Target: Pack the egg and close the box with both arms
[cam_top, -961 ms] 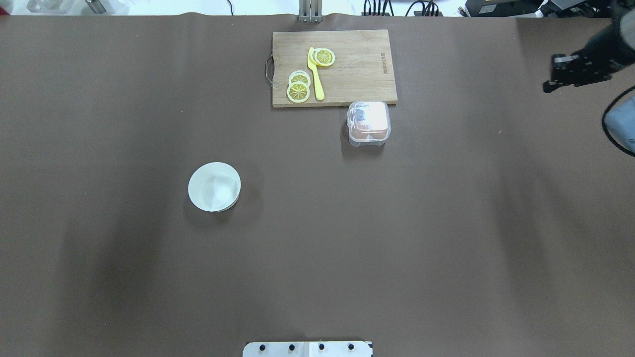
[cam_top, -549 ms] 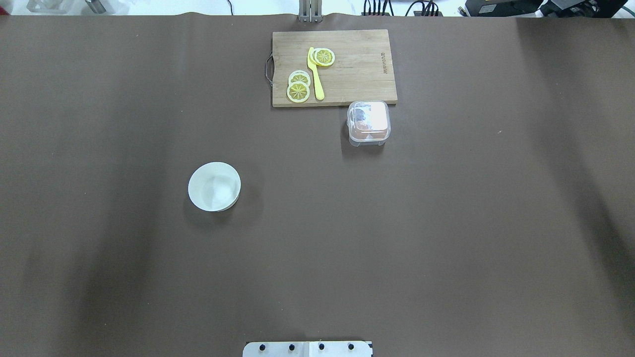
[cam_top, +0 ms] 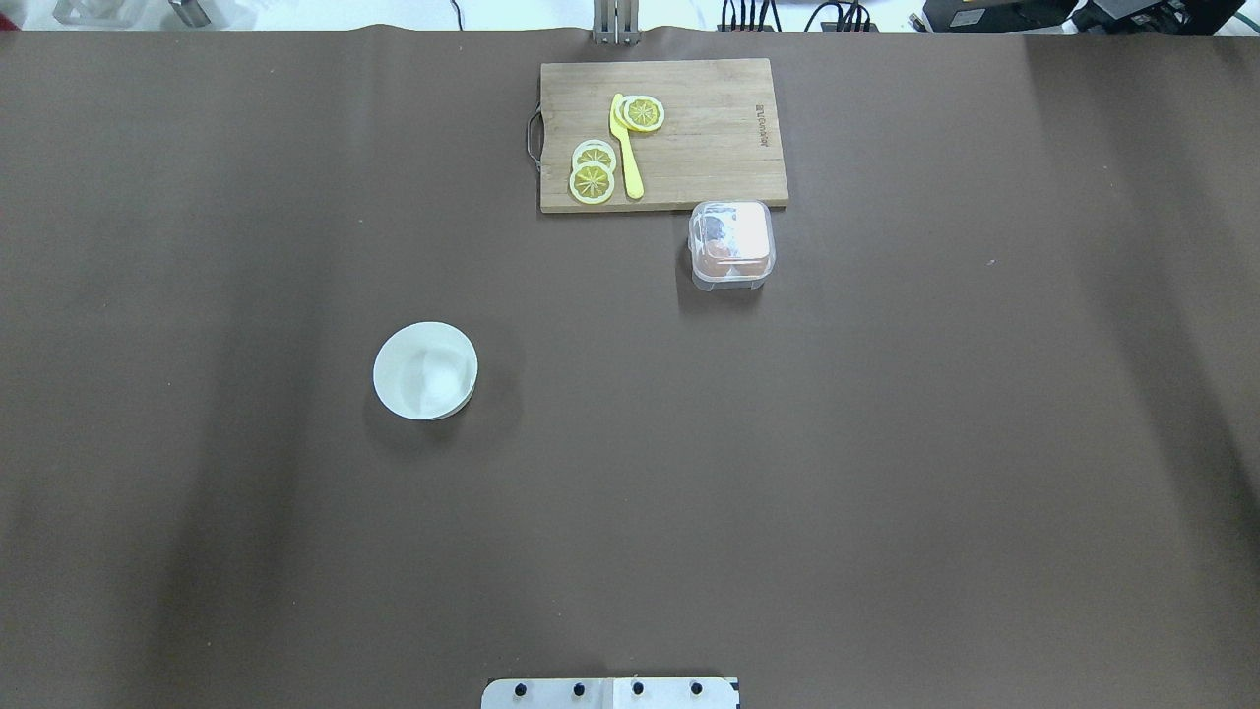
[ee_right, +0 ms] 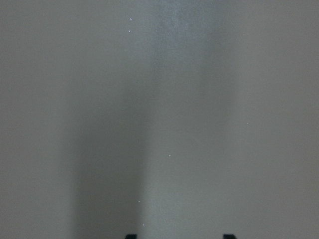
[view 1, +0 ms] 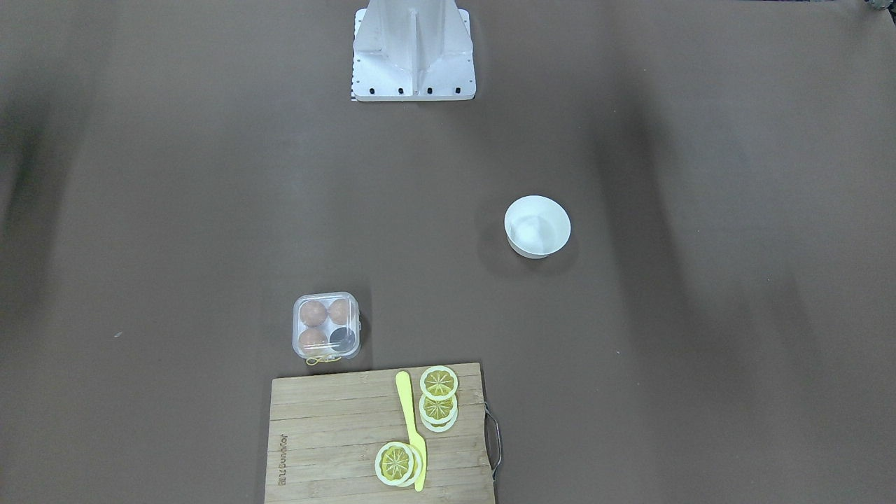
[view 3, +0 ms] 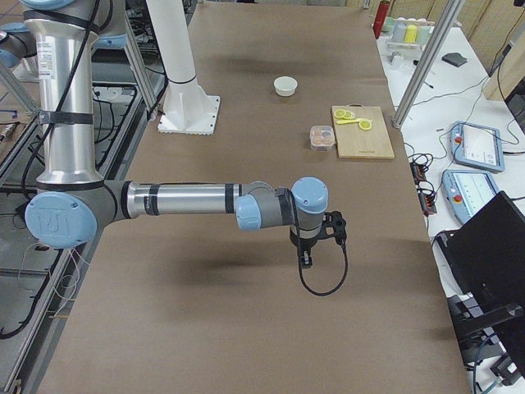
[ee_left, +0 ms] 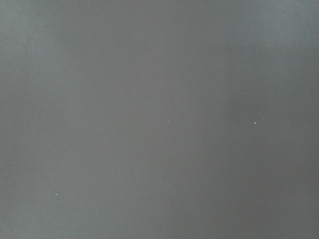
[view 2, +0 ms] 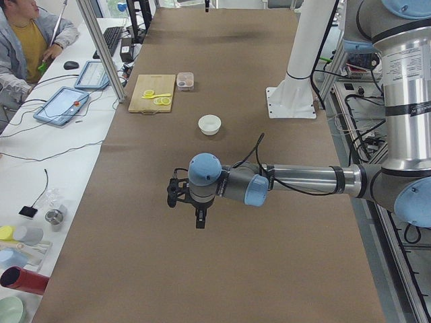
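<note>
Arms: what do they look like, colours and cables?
Left arm and right arm: silver tubes, grey joints, light-blue caps. Left hand and right hand are black, and a black cable loops by each wrist.

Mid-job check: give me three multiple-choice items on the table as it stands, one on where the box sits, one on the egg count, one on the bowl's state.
1. Where is the box?
A beside the board; B on the board; C by the robot's base.
2. How many eggs are in the box?
A one; B three; C four.
3. The bowl is:
A full of eggs; B tipped over; C upright and empty.

Answers: A, it stands on the table by the board's corner; B, three cups hold eggs and one is bare; C, only its white inside shows.
</note>
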